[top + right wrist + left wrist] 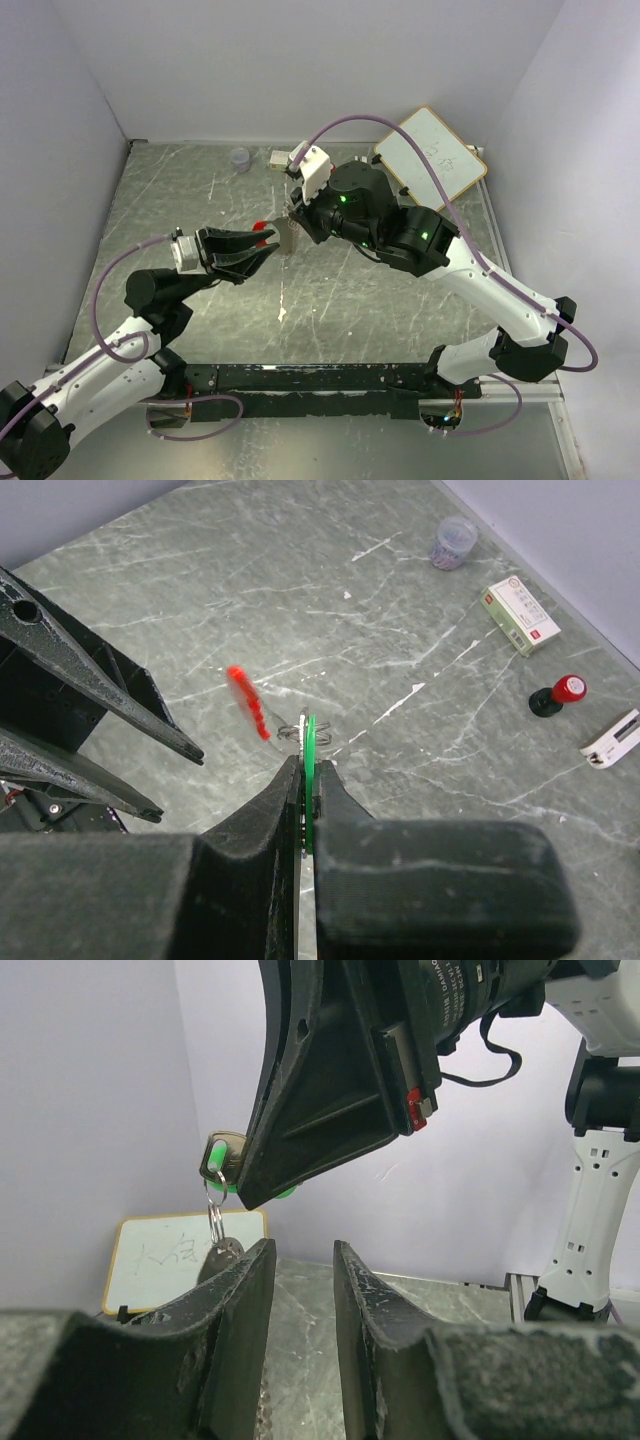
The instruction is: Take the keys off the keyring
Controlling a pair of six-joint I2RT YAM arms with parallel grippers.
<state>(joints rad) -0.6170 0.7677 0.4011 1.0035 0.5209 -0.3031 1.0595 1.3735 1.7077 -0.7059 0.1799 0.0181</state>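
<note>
My right gripper (294,214) is shut on the green key (310,742) and holds it above the table. In the right wrist view (308,766) the key stands edge-on between the jaws. The thin metal keyring (213,1203) hangs from the green key (216,1159), and a grey metal key (224,1254) dangles below it. The red key (247,702) swings blurred beside the ring and shows in the top view (262,224). My left gripper (266,246) is mostly shut and empty, just left of and below the hanging keys. In the left wrist view (303,1252) the grey key is partly hidden behind its left finger.
A white board (432,155) leans at the back right. A small clear cup (452,542), a white box (520,615), a red-and-black knob (560,694) and a white piece (615,742) lie at the far side of the grey marbled table (380,300).
</note>
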